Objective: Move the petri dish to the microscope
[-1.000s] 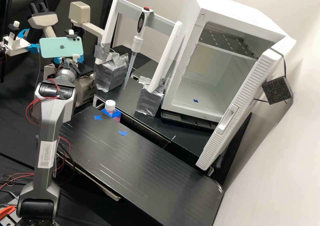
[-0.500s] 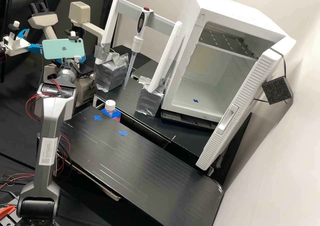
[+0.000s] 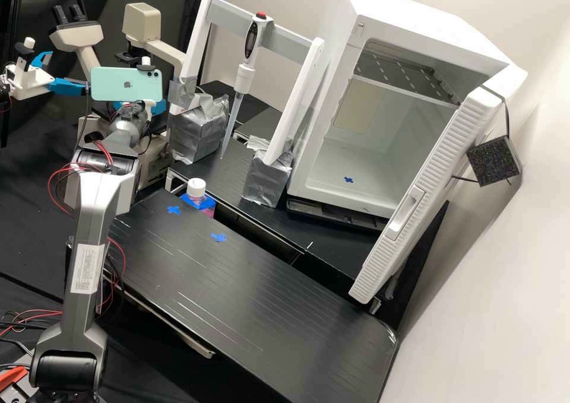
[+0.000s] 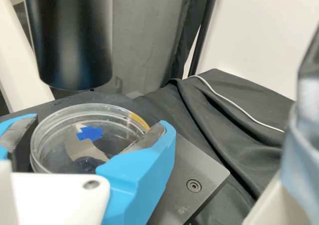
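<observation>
Here we are, petri dish (image 4: 87, 141) pinched in our gripper (image 4: 98, 124), dark microscope stage (image 4: 185, 189) below it, black cylinder (image 4: 72, 41) ahead. Overshoot forward and we could clip that cylinder; release high or tilted, and our dish could skid.

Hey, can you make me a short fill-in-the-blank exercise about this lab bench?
The petri dish is between two ____ fingers.
The button atop the pipette is ____.
The bottle has a ____ cap.
The door of the white cabinet stands ____.

Missing words: blue; red; white; open.
</observation>
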You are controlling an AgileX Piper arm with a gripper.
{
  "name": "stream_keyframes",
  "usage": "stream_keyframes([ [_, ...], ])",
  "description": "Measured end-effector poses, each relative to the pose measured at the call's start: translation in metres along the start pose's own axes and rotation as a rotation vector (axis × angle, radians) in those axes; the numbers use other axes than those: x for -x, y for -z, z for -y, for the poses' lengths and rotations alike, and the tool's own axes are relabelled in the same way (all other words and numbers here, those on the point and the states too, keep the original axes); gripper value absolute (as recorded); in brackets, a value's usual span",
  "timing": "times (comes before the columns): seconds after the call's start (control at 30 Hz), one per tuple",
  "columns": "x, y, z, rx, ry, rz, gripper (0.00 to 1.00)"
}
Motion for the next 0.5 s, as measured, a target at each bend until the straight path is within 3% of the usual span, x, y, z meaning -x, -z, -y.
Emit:
stream_keyframes([
  [0.5,-0.0004,0.0006,0.0012,0.004,0.013,-0.007,0.00],
])
